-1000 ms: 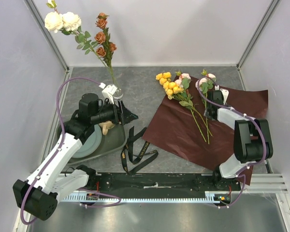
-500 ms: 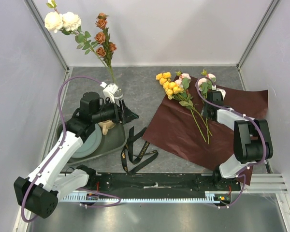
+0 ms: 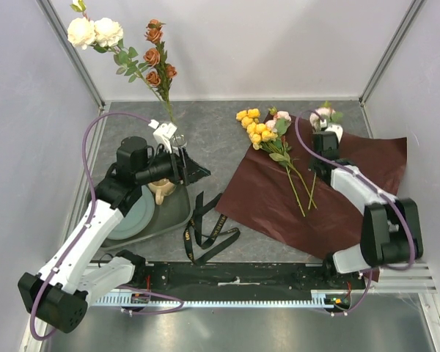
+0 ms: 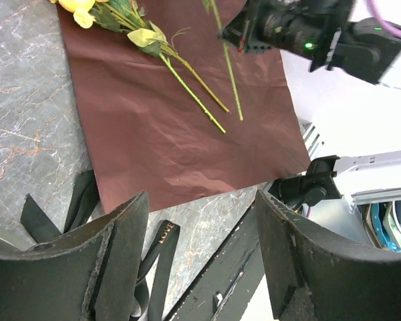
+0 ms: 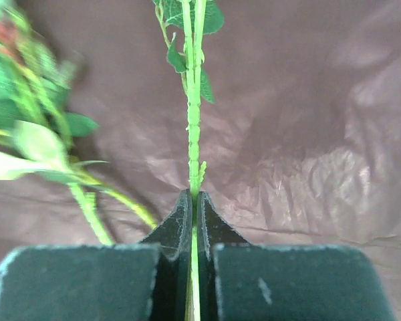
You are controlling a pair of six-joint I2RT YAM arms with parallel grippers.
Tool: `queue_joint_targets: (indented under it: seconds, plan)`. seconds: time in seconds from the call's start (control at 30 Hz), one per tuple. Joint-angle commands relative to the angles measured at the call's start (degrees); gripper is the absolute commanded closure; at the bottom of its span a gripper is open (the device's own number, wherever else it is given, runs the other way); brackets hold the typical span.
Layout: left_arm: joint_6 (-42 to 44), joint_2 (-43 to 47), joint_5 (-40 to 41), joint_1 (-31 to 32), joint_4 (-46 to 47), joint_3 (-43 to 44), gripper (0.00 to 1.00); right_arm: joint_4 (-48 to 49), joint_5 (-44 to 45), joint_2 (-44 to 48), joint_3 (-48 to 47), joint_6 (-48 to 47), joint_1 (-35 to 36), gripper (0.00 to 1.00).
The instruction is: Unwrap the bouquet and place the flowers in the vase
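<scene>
My right gripper (image 5: 194, 200) is shut on the green stem (image 5: 194, 120) of a pink rose spray (image 3: 323, 115), held just above the spread maroon paper (image 3: 345, 198). A yellow spray (image 3: 253, 126) and another pink one (image 3: 281, 117) lie on the paper's left part. White and rust flowers (image 3: 155, 57) stand upright at the back left, their stems running down into the vase (image 3: 177, 144), which is mostly hidden by my left arm. Beside that vase my left gripper (image 3: 191, 169) is open with nothing between its fingers (image 4: 120, 254). The black ribbon (image 3: 205, 227) lies loose on the table.
A grey tray (image 3: 172, 216) at the left holds a plate (image 3: 136, 216) and a tan mug (image 3: 161, 192), right under my left arm. Enclosure walls rise on both sides and at the back. The left wrist view shows my right arm (image 4: 301, 33) above the paper (image 4: 174, 134).
My right gripper has shut on the pink spray's stem and carried it up and toward the back. The left arm has shifted slightly back.
</scene>
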State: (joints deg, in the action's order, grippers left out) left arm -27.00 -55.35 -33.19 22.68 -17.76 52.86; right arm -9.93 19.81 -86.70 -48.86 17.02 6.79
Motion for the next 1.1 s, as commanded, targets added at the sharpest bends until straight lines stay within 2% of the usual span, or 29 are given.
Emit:
queue_joint_targets:
  seconds: [0.0, 0.1, 0.13, 0.23, 0.27, 0.37, 0.4, 0.5, 0.63, 0.7, 0.8, 0.97, 1.07]
  plan:
    - [-2.61, -1.51, -1.88, 0.96, 1.06, 3.65, 0.28, 0.36, 6.37, 13.02, -7.73, -2.95, 4.97, 1.0]
    - [-4.89, -2.3, -2.75, 1.23, 3.16, 3.39, 0.28, -0.26, 3.23, 18.57, -8.79, -5.23, 8.93, 1.0]
    - [-6.64, -2.65, -3.19, 1.32, 4.3, 3.04, 0.28, 0.0, -3.83, 21.28, -8.45, -5.67, 9.55, 1.0]
    - [-11.12, -3.71, -5.83, 1.49, 9.66, 1.99, 0.28, 4.38, -17.56, 26.9, -4.15, -4.28, 10.7, 1.0]
    - [-12.36, -4.32, -6.53, 1.67, 11.06, 1.72, 0.28, 6.14, -26.66, 28.23, -2.66, -3.4, 10.88, 1.0]
    - [-16.05, -5.37, -7.68, 3.15, 16.87, 1.28, 0.29, 16.92, -40.32, 32.72, 3.67, 1.78, 14.38, 1.0]
    - [-16.76, -5.64, -7.07, 3.77, 18.79, 1.28, 0.3, 19.14, -42.21, 33.86, 6.82, 5.1, 15.35, 1.0]
    - [-19.74, -6.87, -4.27, 7.28, 22.49, 1.54, 0.35, 26.44, -46.6, 37.64, 11.84, 11.43, 18.87, 1.0]
    - [-22.39, -9.42, -0.13, 11.86, 25.75, 2.42, 0.35, 28.92, -47.5, 39.76, 14.05, 13.75, 22.82, 1.0]
    - [-22.92, -10.56, 2.32, 13.44, 25.93, 3.03, 0.27, 28.57, -47.06, 41.25, 14.49, 13.31, 24.32, 1.0]
    - [-23.88, -11.88, 4.96, 14.5, 25.67, 4.53, 0.25, 26.64, -46.8, 42.92, 14.15, 11.99, 24.94, 1.0]
    - [-24.32, -12.41, 9.63, 16.08, 26.11, 5.67, 0.39, 21.81, -46.88, 44.6, 13.18, 8.05, 25.03, 1.0]
    - [-24.5, -13.11, 11.13, 16.17, 26.72, 6.99, 0.4, 19.44, -46.97, 45.47, 12.56, 6.54, 25.03, 1.0]
